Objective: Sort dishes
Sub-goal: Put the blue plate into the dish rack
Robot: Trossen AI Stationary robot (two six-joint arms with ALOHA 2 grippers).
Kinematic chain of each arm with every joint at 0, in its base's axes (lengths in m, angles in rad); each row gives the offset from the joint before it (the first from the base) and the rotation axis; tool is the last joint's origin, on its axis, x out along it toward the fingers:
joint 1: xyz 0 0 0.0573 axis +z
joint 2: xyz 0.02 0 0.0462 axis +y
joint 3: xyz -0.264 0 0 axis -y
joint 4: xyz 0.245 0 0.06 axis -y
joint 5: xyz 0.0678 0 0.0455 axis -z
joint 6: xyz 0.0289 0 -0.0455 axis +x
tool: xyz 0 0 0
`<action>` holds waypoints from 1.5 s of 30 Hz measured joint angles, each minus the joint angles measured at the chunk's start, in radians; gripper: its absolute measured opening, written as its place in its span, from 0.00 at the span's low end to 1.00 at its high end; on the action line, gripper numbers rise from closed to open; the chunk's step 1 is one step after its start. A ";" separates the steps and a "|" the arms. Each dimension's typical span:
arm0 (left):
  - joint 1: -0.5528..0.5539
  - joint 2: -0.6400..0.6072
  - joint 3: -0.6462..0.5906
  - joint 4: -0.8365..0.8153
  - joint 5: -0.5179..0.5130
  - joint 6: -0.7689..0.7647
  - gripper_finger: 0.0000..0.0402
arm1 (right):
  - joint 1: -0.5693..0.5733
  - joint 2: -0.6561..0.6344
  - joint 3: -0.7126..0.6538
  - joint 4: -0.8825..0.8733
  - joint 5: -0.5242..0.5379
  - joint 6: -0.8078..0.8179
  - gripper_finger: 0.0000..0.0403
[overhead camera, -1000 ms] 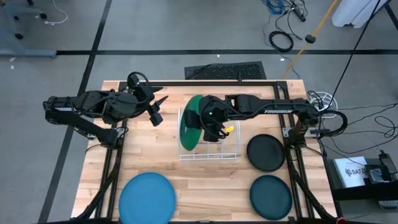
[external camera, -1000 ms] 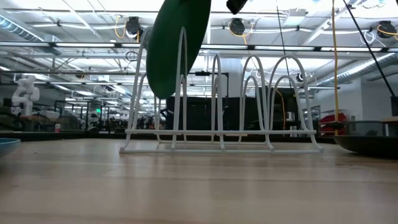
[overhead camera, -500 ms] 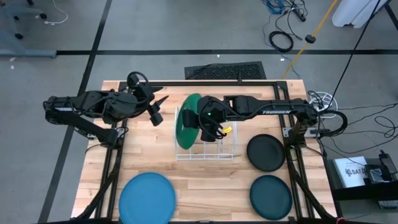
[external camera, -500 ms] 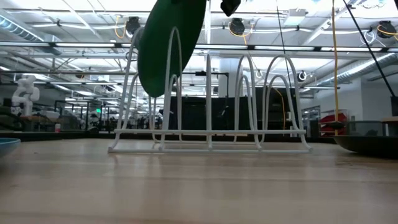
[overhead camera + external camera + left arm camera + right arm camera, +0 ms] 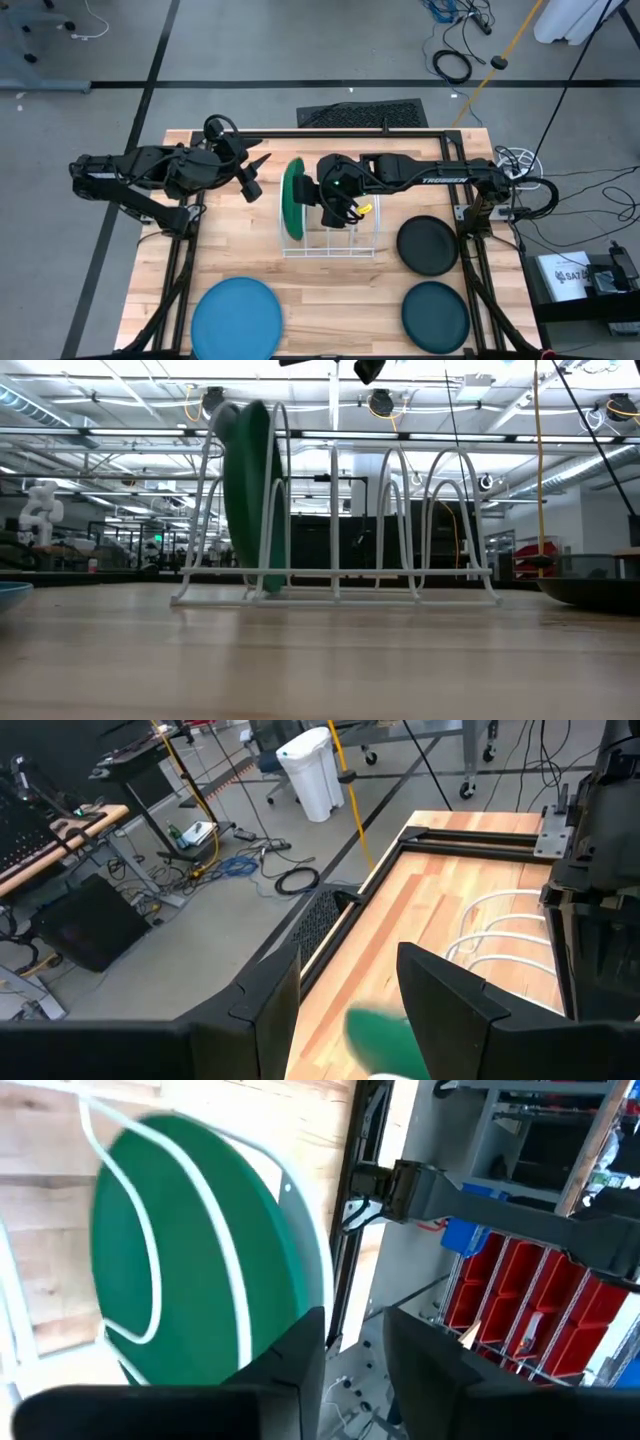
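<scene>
Right hand [image 5: 322, 196], fingers spread and gripping nothing, poised over the middle of the white wire rack [image 5: 335, 238] just beside the green plate [image 5: 292, 199]. The plate stands on edge, near upright, in the rack's end slot on the side toward the left arm; the low view shows its lower rim down at the rack's base wires, between two hoops. Left hand [image 5: 253, 176], fingers spread and empty, waits above the bench [image 5: 330, 290] beyond that same end of the rack. The three other plates lie flat on the bench, clear of the rack: the black plate [image 5: 427, 244] just beyond the rack's far end, the dark teal plate [image 5: 435, 312] nearer the front edge past the black one, the light blue plate [image 5: 236, 316] at the front edge on the green plate's side. Likely hazard: the right fingers sit close to the green plate and the hoops, so a sideways withdrawal could clip either one, tipping the plate or dragging the light rack across the bench.
</scene>
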 joint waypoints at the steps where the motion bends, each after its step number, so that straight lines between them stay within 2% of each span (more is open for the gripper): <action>1: 0.000 0.000 0.000 0.000 0.000 0.000 0.44 | 0.000 0.000 0.000 0.003 0.000 0.012 0.25; 10: 0.000 0.000 0.000 -0.001 0.000 -0.004 0.44 | 0.010 -0.002 0.000 0.052 0.024 0.058 0.36; 15: 0.000 0.000 0.000 -0.003 0.000 -0.026 0.44 | 0.042 -0.027 0.000 0.100 0.121 0.193 0.38; 22: 0.000 0.018 0.000 -0.068 0.013 -0.089 0.44 | 0.045 -0.130 0.000 0.052 0.128 0.412 0.37; 26: 0.010 0.071 0.000 -0.129 0.109 -0.148 0.44 | 0.039 -0.192 0.000 0.021 0.128 0.485 0.34; 34: 0.023 0.255 -0.001 -0.381 0.365 -0.357 0.44 | 0.038 -0.333 0.000 0.013 0.130 0.558 0.29; 39: -0.029 0.297 0.002 -0.398 0.532 -0.426 0.44 | 0.043 -0.428 0.000 0.011 0.174 0.609 0.29; 45: -0.140 0.297 0.042 -0.481 0.602 -0.546 0.44 | 0.058 -0.542 0.000 -0.092 0.210 0.751 0.29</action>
